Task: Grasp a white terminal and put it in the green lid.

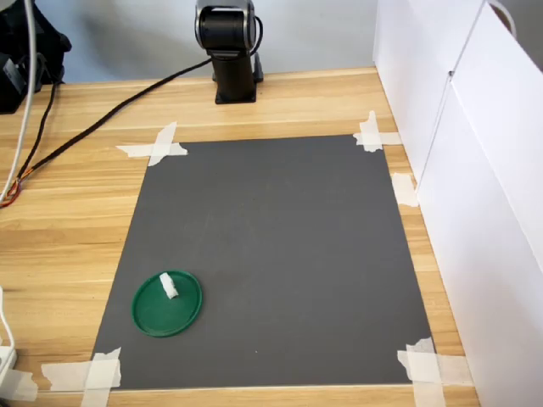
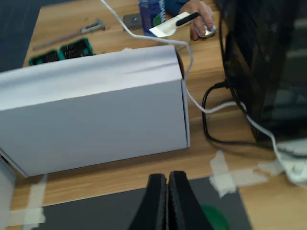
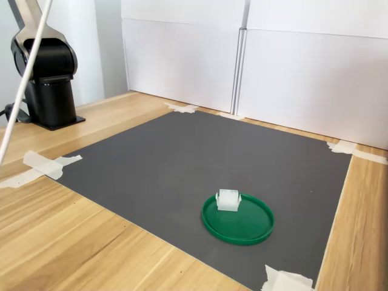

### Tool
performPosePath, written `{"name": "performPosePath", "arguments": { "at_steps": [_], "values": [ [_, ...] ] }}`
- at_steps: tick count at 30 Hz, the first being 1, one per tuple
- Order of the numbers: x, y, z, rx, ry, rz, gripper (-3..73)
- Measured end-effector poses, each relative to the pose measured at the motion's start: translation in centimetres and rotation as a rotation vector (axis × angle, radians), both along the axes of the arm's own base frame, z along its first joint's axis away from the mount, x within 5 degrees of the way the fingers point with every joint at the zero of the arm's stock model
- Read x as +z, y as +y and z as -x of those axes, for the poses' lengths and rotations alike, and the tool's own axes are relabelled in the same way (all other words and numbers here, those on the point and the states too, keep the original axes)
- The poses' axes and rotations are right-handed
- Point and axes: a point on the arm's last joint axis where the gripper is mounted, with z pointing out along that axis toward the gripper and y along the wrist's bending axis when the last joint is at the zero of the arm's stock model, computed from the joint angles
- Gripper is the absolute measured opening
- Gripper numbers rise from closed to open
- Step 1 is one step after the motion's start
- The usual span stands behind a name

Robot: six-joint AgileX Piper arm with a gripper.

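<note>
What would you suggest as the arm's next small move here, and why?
Probably none beyond staying retracted, since the placing looks done. In both exterior views the white terminal already sits inside the green lid, near its rim, on the dark mat. In the wrist view the gripper is shut and empty, its fingers pressed together above the mat's edge.

The place looks like a robotics lab or test bench. A pale wooden surface [image 1: 76, 220] carries a dark grey mat [image 1: 280, 254] taped at its corners with masking tape [image 1: 155, 147]. White boards [image 3: 254, 60] wall the area off, an arm base [image 1: 231, 51] is mounted there, and cables [image 1: 102, 119] trail across.
</note>
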Motion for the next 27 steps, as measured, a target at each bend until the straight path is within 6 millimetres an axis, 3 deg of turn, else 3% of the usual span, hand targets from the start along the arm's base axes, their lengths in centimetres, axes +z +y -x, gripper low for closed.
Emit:
{"name": "performPosePath", "arguments": {
  "at_steps": [5,11,14,27],
  "values": [
    [-4.8,0.6,5.1,-0.02,-0.006,-0.113,-2.0],
    [-11.0,0.9,8.0,-0.025,0.054,-0.131,-2.0],
    [-13.1,1.1,9.3,-0.024,0.067,-0.132,-2.0],
    [-16.3,1.5,12.2,-0.016,0.037,-0.124,-2.1]
  ]
}}
